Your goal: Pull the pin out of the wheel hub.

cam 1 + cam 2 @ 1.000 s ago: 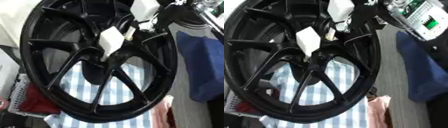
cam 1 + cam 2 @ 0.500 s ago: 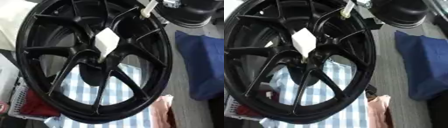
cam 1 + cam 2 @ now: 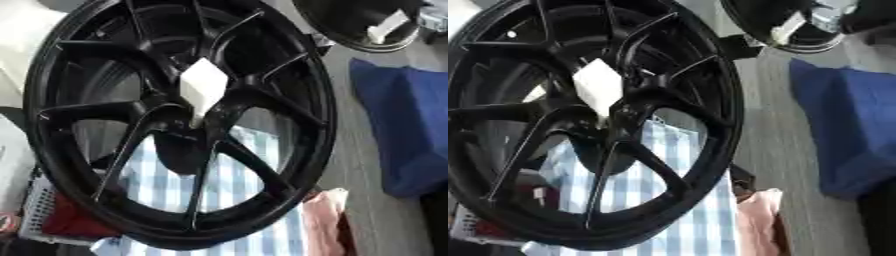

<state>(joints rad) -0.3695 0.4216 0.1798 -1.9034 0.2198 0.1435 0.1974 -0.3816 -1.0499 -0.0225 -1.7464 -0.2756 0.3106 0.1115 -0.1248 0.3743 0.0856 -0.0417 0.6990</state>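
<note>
The large black spoked alloy wheel hub [image 3: 175, 125] stands tilted, filling the left and centre. The white wedge-headed pin [image 3: 203, 90] sits in its central bore, so the pull is not yet done. One hand is in view, at the upper right edge; reaching and grasping remain.

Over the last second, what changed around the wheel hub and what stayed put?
A robot hand that reached to the white pin a second ago has withdrawn toward the upper right and let go; it still shows there now. The camera shifted too. The pin still sits in the hub of the black wheel, over the blue-checked cloth; the blue cushion lies at right.
</note>
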